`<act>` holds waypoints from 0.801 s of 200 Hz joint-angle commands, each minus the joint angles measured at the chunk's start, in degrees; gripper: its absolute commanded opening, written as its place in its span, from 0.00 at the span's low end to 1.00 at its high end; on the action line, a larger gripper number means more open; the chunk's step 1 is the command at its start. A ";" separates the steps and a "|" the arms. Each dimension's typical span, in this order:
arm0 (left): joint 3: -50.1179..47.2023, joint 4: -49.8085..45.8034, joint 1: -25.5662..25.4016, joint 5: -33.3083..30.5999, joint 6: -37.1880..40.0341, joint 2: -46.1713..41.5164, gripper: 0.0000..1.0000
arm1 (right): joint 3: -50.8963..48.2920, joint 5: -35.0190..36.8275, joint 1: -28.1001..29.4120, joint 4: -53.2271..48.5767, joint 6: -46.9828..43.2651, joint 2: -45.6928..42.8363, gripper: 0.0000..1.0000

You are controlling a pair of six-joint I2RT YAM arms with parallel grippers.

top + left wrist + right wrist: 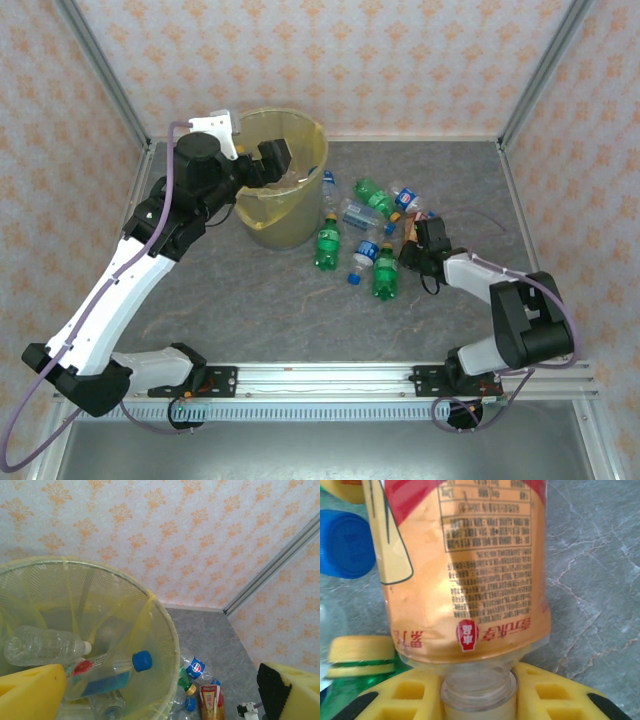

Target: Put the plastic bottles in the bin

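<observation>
The bin (300, 205), lined with a yellow bag, stands at the back left. My left gripper (275, 158) hovers over its rim, open and empty. In the left wrist view the open left gripper (162, 680) looks down into the bin (165, 630), where a clear bottle (42, 646) and a blue-capped bottle (117, 667) lie. Several plastic bottles lie right of the bin, among them three green ones (327, 245) (385, 275). My right gripper (420, 240) sits low at the orange bottle (410, 226). Its yellow fingers (560, 692) press both sides of the orange bottle's (470, 570) clear neck.
A Pepsi bottle (197, 667) and a yellow-capped green bottle (186, 682) lie right of the bin. A blue cap (345, 542) and a yellow-capped green bottle (357, 655) lie just left of the held one. Metal frame posts edge the grey table (250, 310).
</observation>
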 commanded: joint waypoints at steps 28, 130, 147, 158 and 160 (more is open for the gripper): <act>-2.70 3.74 0.38 3.41 -5.00 -1.30 0.99 | 0.51 3.34 1.37 -5.78 0.42 -12.63 0.30; 3.45 11.26 0.70 24.31 -12.99 9.10 0.84 | 17.27 17.29 23.25 -14.61 -5.61 -23.95 0.28; 4.35 11.16 0.68 27.31 -12.74 10.99 0.83 | 20.44 19.60 28.47 -15.04 -6.54 -22.45 0.27; 4.07 11.77 0.59 29.26 -12.11 11.68 0.83 | 23.20 21.56 31.68 -16.13 -6.60 -20.39 0.27; 4.03 11.92 0.59 29.51 -11.99 11.79 0.83 | 23.43 21.73 31.89 -16.26 -6.57 -20.21 0.27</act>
